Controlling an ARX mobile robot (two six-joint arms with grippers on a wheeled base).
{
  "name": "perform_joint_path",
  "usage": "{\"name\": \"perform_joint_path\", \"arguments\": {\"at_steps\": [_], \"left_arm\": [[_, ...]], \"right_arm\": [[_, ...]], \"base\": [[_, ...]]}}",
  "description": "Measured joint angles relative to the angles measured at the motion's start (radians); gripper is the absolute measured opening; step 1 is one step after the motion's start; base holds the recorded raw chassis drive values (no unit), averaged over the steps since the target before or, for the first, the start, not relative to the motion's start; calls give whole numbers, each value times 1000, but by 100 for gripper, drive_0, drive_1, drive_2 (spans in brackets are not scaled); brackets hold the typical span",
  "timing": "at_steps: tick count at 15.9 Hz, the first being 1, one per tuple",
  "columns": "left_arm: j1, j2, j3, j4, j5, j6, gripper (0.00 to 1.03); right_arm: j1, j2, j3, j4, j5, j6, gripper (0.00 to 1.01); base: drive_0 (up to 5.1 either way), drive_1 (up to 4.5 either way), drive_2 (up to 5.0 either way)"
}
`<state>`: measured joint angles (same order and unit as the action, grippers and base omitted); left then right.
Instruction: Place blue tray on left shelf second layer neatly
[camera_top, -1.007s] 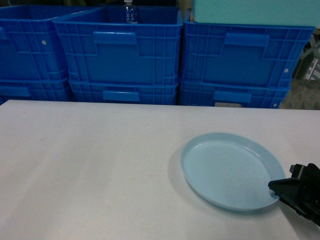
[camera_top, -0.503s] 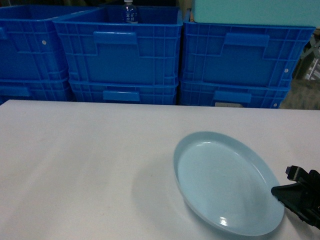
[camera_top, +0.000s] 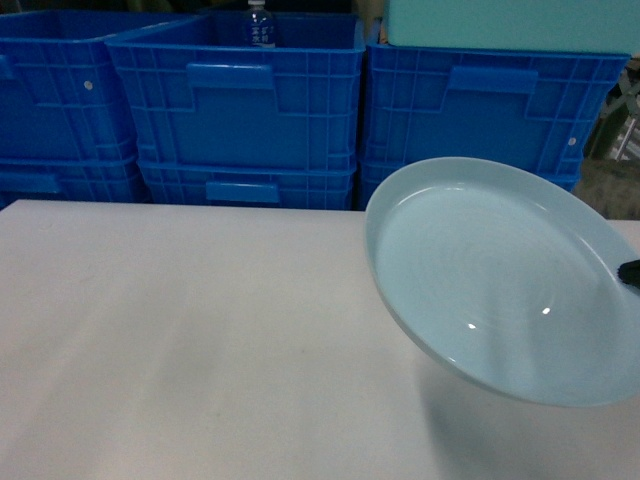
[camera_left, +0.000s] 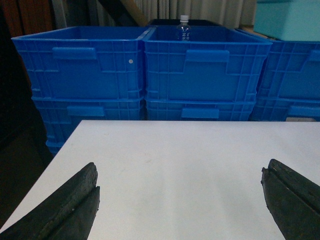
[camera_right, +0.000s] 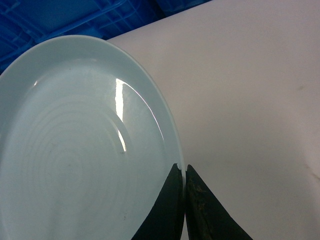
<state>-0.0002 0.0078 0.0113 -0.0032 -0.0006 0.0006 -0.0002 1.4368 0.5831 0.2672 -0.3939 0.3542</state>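
1. The white worktop (camera_top: 180, 340) lies below, with dark-blue crates (camera_top: 240, 100) stacked behind it; no shelf shows in any view.
2. The blue tray (camera_top: 490, 280) is off the worktop, tilted, pinched by its rim; the step in hand looks like the carry.
3. The right end effector (camera_right: 184, 172) is clamped on that rim; the left end effector (camera_left: 180, 195) hangs spread wide, holding nothing.
4. Next, I judge: find the left shelf, level the tray, keep the thin grip.

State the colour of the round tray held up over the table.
Pale sky blue, plain and glossy; the blue tray shows best in the head view.
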Motion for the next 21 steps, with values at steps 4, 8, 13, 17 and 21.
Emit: {"name": "perform_joint_path", "arguments": {"at_steps": [4, 8, 13, 17, 21], "left_arm": [[0, 0, 0, 0, 0, 0, 98], [0, 0, 0, 0, 0, 0, 98], [0, 0, 0, 0, 0, 0, 98], [0, 0, 0, 0, 0, 0, 98], [0, 0, 0, 0, 0, 0, 98]], "right_arm": [[-117, -104, -15, -95, 31, -97, 2], [-144, -109, -32, -116, -37, -96, 2], [-165, -96, -59, -117, -44, -93, 2], [-171, -134, -73, -71, -15, -119, 2], [-171, -196, -87, -41, 16, -120, 2]], "base": [[0, 0, 0], [0, 0, 0], [0, 0, 0], [0, 0, 0], [0, 0, 0]]}}
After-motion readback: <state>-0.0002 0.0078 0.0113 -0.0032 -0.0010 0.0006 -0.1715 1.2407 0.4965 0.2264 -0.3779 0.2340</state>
